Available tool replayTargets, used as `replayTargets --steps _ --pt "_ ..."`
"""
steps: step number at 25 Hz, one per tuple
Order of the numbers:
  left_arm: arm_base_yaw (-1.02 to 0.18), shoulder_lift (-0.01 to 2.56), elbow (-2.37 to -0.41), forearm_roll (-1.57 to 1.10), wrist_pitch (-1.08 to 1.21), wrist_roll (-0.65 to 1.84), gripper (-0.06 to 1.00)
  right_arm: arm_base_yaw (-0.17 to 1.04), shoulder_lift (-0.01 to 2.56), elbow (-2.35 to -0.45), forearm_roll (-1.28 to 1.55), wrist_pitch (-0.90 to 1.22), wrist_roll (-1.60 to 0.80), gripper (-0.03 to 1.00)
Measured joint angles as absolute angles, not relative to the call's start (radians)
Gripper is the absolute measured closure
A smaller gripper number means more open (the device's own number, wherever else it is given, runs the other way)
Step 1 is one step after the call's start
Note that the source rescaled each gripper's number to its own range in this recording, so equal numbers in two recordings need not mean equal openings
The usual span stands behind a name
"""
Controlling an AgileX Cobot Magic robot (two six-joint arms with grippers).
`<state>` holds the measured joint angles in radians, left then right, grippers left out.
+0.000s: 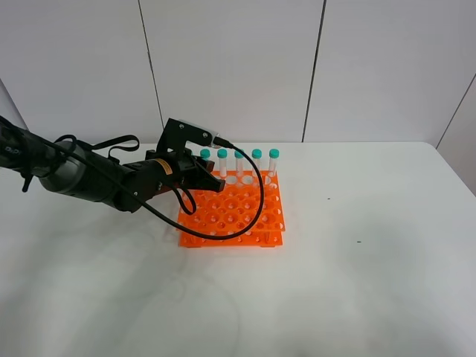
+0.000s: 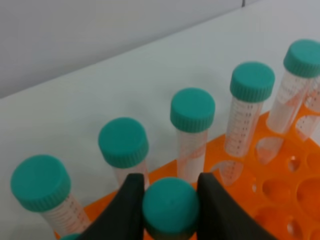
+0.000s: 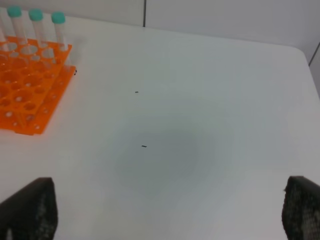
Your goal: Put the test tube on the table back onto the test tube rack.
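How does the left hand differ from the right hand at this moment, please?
The left hand is shut on the teal cap of a test tube; the right hand is open and holds nothing. The left hand is at the orange test tube rack; the right hand hangs over the white table, apart from the rack. Both are dark-coloured.

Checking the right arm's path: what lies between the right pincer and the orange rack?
Only bare table with two tiny dark specks, from right pincer to rack; the right wrist view shows it.
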<state>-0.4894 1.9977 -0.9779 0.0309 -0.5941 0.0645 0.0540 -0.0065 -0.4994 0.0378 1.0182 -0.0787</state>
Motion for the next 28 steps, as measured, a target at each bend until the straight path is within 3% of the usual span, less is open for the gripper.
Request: replayTargets --steps 16,21,28 --pt "-0.489 2.003 -0.978 0.031 -0.601 0.063 0.94 0.054 -0.007 -0.499 0.038 1.018 -0.079 -0.03" --pt "-0.489 2.002 -0.978 0.032 -0.601 0.041 0.56 0.054 -0.007 -0.499 0.038 1.018 -0.079 -0.03" --pt "-0.489 1.93 -0.978 0.032 -0.598 0.021 0.47 0.054 -0.007 -0.499 0.038 1.018 -0.079 -0.03"
